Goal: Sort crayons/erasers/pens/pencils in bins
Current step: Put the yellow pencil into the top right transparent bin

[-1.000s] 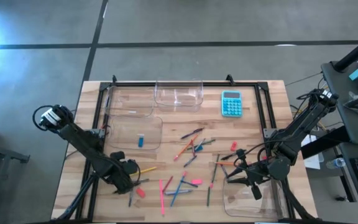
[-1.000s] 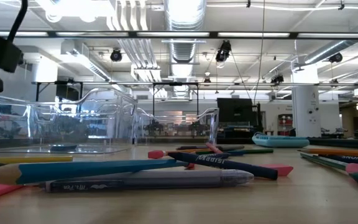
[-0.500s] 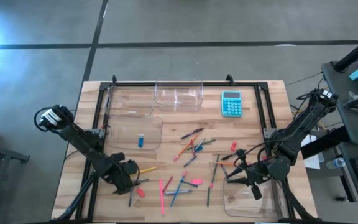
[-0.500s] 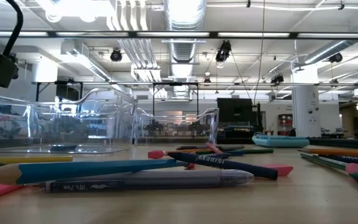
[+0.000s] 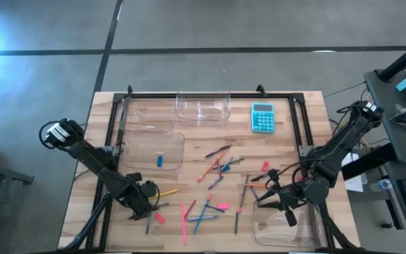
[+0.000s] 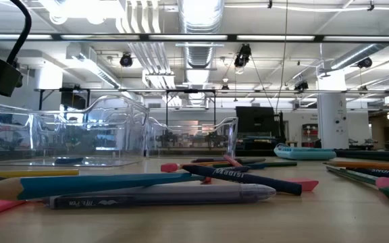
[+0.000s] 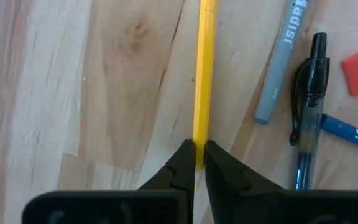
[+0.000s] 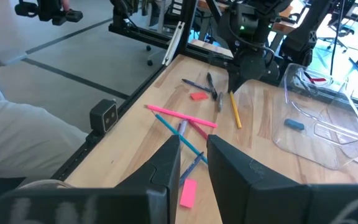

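1. Readable writing: "Mr. Pen" on the grey pen (image 6: pixel 161 196) lying nearest in the low view; letters like "Adisi" on a grey crayon (image 7: pixel 281 59) in the left wrist view; other lettering too small to tell.
2. Pale butcher-block wooden desk (image 5: pixel 302 116) with a black frame along its far edge and sides, standing on grey concrete floor; beyond it, an open hall with white ducts and ceiling lights.
3. Four clear bins: two along the far edge (image 5: pixel 203 106), one (image 5: pixel 154 152) near the left edge with a blue eraser (image 5: pixel 159 160) inside, one (image 5: pixel 287 226) at the near right corner.
4. Turquoise calculator (image 5: pixel 262 117) toward the far right corner.
5. Left gripper (image 7: pixel 196 163) low over the near left corner, arm stretched in from the left edge, fingers pinched around the end of a yellow pencil (image 7: pixel 204 68).
6. Right gripper (image 5: pixel 263 197) just beside the near right bin, fingers parted and empty.
7. Scattered pencils, pens and crayons mid-desk; pink eraser (image 5: pixel 159 218) near the front edge, just beside the left gripper.
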Available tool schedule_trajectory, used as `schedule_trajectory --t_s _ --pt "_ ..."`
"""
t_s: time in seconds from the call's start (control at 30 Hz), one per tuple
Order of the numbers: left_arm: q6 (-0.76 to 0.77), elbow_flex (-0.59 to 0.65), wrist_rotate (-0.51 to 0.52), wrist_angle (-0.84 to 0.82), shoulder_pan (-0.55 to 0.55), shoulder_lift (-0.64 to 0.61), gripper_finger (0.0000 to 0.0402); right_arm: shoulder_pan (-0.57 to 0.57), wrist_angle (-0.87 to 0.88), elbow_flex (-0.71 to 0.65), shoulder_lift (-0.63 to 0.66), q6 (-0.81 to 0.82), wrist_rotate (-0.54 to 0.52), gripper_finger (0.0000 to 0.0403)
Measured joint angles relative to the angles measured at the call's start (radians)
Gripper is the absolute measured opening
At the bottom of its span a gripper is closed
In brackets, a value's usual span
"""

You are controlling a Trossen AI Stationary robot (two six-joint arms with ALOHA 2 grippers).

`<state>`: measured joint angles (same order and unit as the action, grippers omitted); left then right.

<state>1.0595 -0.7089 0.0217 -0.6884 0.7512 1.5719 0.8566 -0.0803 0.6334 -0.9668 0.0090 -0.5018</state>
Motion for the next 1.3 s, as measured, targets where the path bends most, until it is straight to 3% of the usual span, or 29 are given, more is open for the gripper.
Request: schedule_trajectory --t_s 0.23,0.53,0.87,1.13,1.3 --pt "-0.016 -0.009 -0.002 -0.003 -0.013 -0.038 0.0003 0.000 0.000 0.000 0.000 -0.001 0.000 0.0070" --pt "-0.022 -0.035 0.114 -0.039 -0.015 -0.136 0.0001 0.000 0.000 0.000 0.000 0.001 0.000 0.0070" --pt "-0.080 -0.073 0.172 -0.029 -0.016 -0.161 0.0000 0.000 0.000 0.000 0.000 -0.001 0.000 0.0070" --pt "-0.187 -0.153 0.264 -0.032 -0.028 -0.187 0.0003 0.000 0.000 0.000 0.000 -0.002 0.000 0.0070" --pt "-0.331 -0.225 0.389 -0.040 -0.095 -0.262 0.0004 -0.003 -0.003 0.000 0.000 -0.010 0.000 0.0070"
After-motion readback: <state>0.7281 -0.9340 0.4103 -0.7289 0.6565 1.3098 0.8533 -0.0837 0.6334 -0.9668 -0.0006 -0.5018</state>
